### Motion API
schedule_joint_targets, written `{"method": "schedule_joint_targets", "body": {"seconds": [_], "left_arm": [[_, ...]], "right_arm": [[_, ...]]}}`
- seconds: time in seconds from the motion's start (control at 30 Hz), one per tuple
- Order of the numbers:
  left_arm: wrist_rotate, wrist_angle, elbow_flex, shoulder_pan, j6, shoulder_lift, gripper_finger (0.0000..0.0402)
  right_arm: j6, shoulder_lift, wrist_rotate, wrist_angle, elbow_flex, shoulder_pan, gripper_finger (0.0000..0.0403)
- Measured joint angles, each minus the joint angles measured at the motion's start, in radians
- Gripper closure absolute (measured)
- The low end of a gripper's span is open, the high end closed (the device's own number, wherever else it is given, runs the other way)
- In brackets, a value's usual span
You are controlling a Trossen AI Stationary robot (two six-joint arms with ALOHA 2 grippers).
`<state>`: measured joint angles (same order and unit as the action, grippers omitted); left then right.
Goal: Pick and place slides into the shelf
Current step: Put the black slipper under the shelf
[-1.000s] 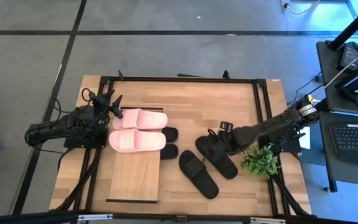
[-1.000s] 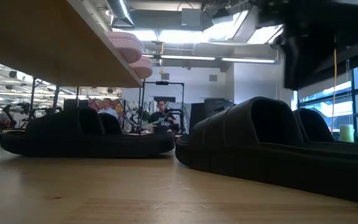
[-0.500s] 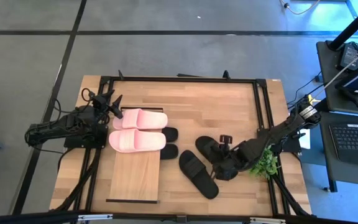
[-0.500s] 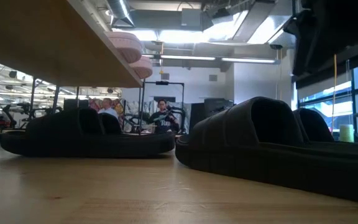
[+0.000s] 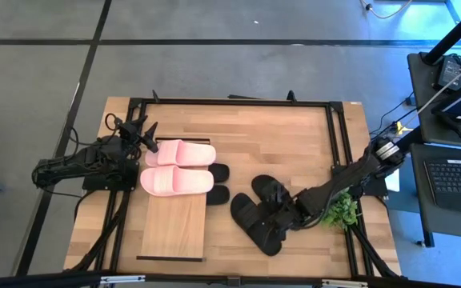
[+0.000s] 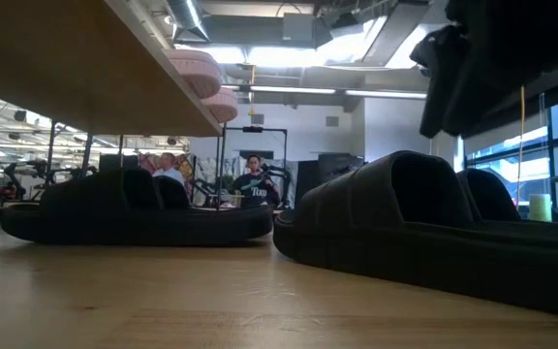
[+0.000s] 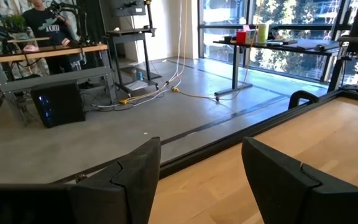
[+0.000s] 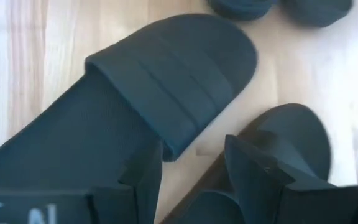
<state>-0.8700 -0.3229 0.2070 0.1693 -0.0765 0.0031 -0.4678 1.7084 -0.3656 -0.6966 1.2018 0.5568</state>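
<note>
The pale pink slides (image 5: 174, 168) lie side by side on the shelf (image 5: 174, 232), at the far end of its plank top. One black pair rests under the shelf, toes (image 5: 218, 183) poking out toward the right. Two more black slides (image 5: 254, 224) (image 5: 271, 192) lie flat on the table right of the shelf. My right gripper (image 5: 277, 214) (image 8: 194, 165) hovers open over these two, one finger above each slide (image 8: 166, 93) (image 8: 288, 140); the low view shows it (image 6: 449, 73) well above them. My left gripper (image 5: 146, 136) (image 7: 201, 149) waits open at the shelf's far left corner.
A small green plant (image 5: 338, 210) stands just on the near side of my right arm, near the table's right edge. A black metal frame (image 5: 230, 102) runs around the tabletop. Bare wood lies between the shelf's far end and the far edge. People show in the room behind (image 6: 250, 179).
My right gripper has swung toward the table's near edge and a little left, from above the farther black slide to above both black slides. The slides themselves have not moved.
</note>
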Motion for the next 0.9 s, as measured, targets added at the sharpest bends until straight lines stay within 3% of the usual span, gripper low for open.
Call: {"method": "schedule_joint_targets", "body": {"seconds": [0.37,0.6,0.9], "left_arm": [[0.0,0.0,0.0,0.0,0.0,0.0,0.0185],[0.0,0.0,0.0,0.0,0.0,0.0,0.0185],[0.0,0.0,0.0,0.0,0.0,0.0,0.0185]], "right_arm": [[-0.104,0.047,0.0,-0.036,0.0,0.038,0.0228],[-0.225,0.045,-0.001,-0.291,0.0,0.048,0.0228],[-0.235,0.044,-0.144,-0.469,0.0,0.048,0.0228]]}}
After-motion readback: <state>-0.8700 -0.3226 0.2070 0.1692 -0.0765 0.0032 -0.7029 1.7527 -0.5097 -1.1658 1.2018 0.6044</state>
